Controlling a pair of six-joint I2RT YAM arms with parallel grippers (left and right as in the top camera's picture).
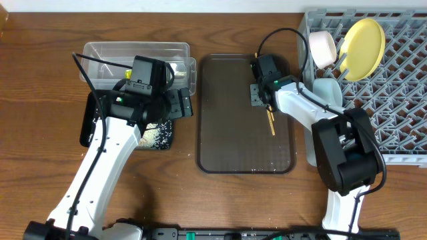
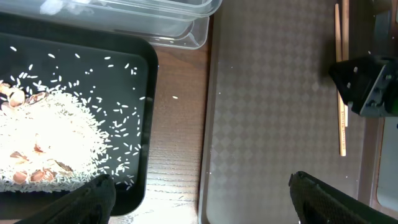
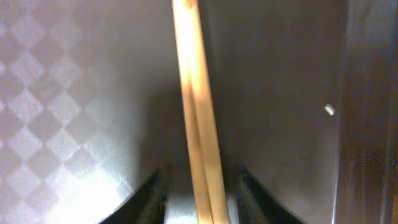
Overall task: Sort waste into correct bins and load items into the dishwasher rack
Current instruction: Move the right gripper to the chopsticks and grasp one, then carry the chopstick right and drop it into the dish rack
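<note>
The wooden chopsticks (image 1: 270, 120) lie on the dark brown serving tray (image 1: 227, 133). My right gripper (image 1: 261, 99) is low over them, open, with a finger on each side (image 3: 199, 186) and a gap to the chopsticks (image 3: 196, 93). My left gripper (image 1: 179, 103) is open and empty (image 2: 199, 186) over the gap between the black tray (image 2: 146, 124) and the brown tray. White rice (image 2: 50, 143) lies in the black tray (image 1: 160, 137). The clear tub (image 1: 133, 53) is behind it. The yellow plate (image 1: 363, 39), the white-pinkish bowl (image 1: 322, 48) and a light blue bowl (image 1: 327, 93) stand in the grey rack (image 1: 400, 100).
A few rice grains lie on the wooden table (image 2: 175, 97) between the trays. The left wrist view shows the chopsticks (image 2: 341, 81) and the right gripper (image 2: 367, 87) on the brown tray (image 2: 267, 112). The left arm hides most of the tub's contents. I cannot make out the cup.
</note>
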